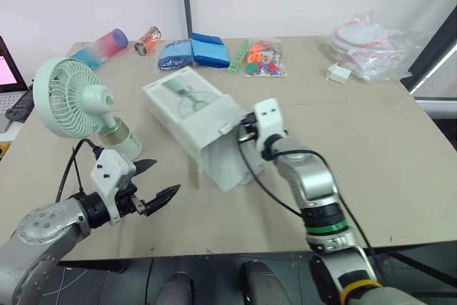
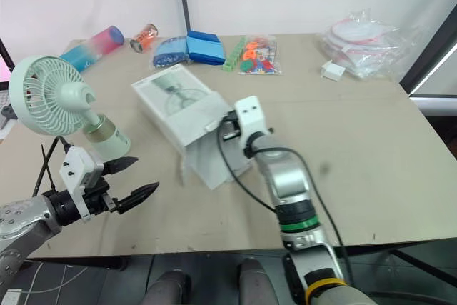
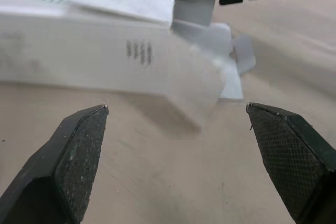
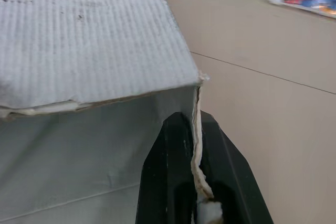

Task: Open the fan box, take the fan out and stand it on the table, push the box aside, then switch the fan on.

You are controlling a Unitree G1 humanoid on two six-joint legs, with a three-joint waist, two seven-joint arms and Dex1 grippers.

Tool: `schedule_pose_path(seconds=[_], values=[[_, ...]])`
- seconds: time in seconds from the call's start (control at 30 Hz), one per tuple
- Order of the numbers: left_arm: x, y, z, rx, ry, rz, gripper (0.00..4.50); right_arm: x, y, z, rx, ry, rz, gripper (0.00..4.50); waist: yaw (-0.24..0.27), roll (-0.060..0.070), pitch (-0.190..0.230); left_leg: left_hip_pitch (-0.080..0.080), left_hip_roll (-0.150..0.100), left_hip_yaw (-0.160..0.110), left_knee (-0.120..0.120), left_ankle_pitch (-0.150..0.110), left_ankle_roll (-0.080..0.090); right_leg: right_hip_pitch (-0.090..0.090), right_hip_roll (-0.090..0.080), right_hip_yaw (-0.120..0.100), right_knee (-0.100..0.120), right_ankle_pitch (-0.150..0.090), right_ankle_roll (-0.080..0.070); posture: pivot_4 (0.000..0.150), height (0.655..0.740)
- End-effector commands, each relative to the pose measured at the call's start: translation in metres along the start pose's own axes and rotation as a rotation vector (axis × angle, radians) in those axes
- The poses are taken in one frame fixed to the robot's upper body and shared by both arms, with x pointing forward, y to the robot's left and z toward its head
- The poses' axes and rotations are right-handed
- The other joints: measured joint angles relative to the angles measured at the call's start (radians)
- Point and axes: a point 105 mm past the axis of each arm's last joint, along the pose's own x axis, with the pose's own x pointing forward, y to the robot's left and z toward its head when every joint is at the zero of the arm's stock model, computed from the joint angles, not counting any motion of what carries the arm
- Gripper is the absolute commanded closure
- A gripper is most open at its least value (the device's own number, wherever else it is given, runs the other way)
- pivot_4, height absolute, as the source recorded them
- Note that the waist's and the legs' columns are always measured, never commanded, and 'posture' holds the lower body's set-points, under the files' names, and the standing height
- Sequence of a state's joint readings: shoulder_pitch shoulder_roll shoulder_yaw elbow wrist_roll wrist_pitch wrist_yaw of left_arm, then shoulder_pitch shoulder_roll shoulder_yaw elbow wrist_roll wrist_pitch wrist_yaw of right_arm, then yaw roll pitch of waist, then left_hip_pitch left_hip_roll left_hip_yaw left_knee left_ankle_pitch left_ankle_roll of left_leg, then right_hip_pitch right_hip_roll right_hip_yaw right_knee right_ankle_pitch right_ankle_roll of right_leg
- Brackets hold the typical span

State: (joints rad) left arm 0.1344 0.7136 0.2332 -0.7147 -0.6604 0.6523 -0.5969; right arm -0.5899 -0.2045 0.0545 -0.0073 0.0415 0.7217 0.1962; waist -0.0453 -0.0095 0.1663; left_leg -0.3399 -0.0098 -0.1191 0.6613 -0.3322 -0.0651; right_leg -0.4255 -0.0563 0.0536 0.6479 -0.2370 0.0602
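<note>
Beige table (image 1: 400, 176) carries everything, and the white cardboard box (image 1: 189, 108) lies on its side near the middle, its opened end turned toward you with the flaps hanging loose. That end looks empty, which fits the fan's position: the pale green fan (image 1: 71, 98) stands upright on its base to the left of the box, a short way clear of it and facing outward. I'd judge the unpacking done, with the box push next.

Your right gripper (image 1: 244, 131) sits at the box's opened end on the right-hand corner. Its fingers (image 4: 168, 161) are pinched tight on the thin edge of a flap, so you have a hold on the box itself rather than just a surface to shove. That grip should let you drag or swing it away without it skidding into the fan.

Your left gripper (image 1: 166, 176) hovers low in front of the box, on the fan's side. Its fingers (image 3: 79, 156) are spread wide with nothing between them, probably kept free for the fan's switch.

Beyond the box lie blue pouches (image 1: 194, 51) and a packet of coloured toys (image 1: 260, 58), well apart from it.
</note>
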Motion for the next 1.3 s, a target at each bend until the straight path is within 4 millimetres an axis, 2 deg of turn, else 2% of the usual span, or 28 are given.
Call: schedule_pose_path(seconds=[0.03, 0.17, 0.27, 0.37, 0.47, 0.6, 0.73, 0.97, 1.17, 1.3], values=[[0.002, 0.000, 0.006, 0.045, -0.023, -0.004, 0.00, -0.018, -0.072, -0.016, 0.023, 0.044, -0.210, 4.38, 0.001, 0.000, 0.000, 0.000, 0.000, 0.000, 0.000, 0.000, 0.000, 0.000, 0.000, 0.000, 0.000, 0.000, 0.000, 0.150, 0.7400], [0.003, 0.001, 0.007, 0.054, -0.027, -0.011, 0.00, -0.043, -0.138, -0.038, 0.060, 0.108, -0.429, 4.38, -0.001, 0.000, 0.000, 0.001, 0.000, 0.001, 0.000, 0.000, 0.001, 0.001, 0.000, 0.001, 0.000, 0.000, 0.000, 0.150, 0.7400], [0.005, 0.000, 0.007, 0.060, -0.031, -0.018, 0.00, -0.060, -0.171, -0.050, 0.108, 0.137, -0.560, 4.38, -0.001, 0.000, 0.000, 0.002, 0.000, 0.001, 0.000, -0.001, 0.001, 0.002, 0.001, 0.001, 0.000, 0.000, 0.000, 0.150, 0.7400], [0.008, -0.004, 0.009, 0.067, -0.037, -0.059, 0.00, -0.076, -0.193, -0.062, 0.134, 0.164, -0.652, 4.38, -0.001, 0.000, 0.000, 0.002, 0.000, 0.002, 0.000, -0.001, 0.002, 0.002, 0.001, 0.001, 0.000, 0.000, 0.000, 0.150, 0.7400], [0.012, -0.011, 0.012, 0.065, -0.046, -0.113, 0.00, -0.074, -0.192, -0.062, 0.110, 0.156, -0.625, 4.38, 0.000, -0.001, -0.001, 0.002, 0.000, 0.002, 0.001, -0.001, 0.002, 0.003, 0.001, 0.002, 0.000, 0.000, 0.000, 0.150, 0.7400], [0.015, -0.033, 0.018, 0.058, -0.037, -0.268, 0.00, -0.071, -0.188, -0.071, 0.109, 0.175, -0.602, 4.38, -0.001, -0.003, -0.002, 0.002, 0.001, 0.002, 0.001, -0.001, 0.002, 0.003, 0.001, 0.002, 0.000, 0.000, 0.000, 0.150, 0.7400], [0.015, -0.048, 0.022, 0.057, -0.026, -0.390, 0.00, -0.077, -0.194, -0.077, 0.092, 0.196, -0.616, 4.38, 0.000, -0.004, -0.003, 0.002, 0.001, 0.001, 0.002, -0.001, 0.002, 0.005, 0.001, 0.002, 0.000, 0.000, 0.000, 0.150, 0.7400], [0.021, -0.041, 0.026, 0.110, -0.037, -0.395, 0.00, -0.092, -0.212, -0.073, 0.051, 0.194, -0.667, 4.38, 0.003, -0.004, -0.003, 0.003, 0.000, 0.001, 0.002, -0.001, 0.002, 0.006, 0.001, 0.001, -0.001, 0.000, 0.001, 0.150, 0.7400], [0.029, -0.030, 0.024, 0.157, -0.053, -0.358, 0.00, -0.094, -0.209, -0.060, 0.059, 0.136, -0.634, 4.38, 0.004, -0.003, -0.003, 0.003, 0.000, 0.001, 0.002, -0.001, 0.002, 0.006, 0.001, 0.001, -0.001, 0.000, 0.001, 0.150, 0.7400], [0.032, -0.026, 0.025, 0.168, -0.065, -0.345, 0.00, -0.090, -0.196, -0.044, -0.007, 0.063, -0.528, 3.19, 0.003, -0.003, -0.002, 0.003, 0.001, 0.001, 0.002, -0.001, 0.003, 0.006, 0.002, 0.002, -0.001, 0.000, 0.001, 0.150, 0.7400]])
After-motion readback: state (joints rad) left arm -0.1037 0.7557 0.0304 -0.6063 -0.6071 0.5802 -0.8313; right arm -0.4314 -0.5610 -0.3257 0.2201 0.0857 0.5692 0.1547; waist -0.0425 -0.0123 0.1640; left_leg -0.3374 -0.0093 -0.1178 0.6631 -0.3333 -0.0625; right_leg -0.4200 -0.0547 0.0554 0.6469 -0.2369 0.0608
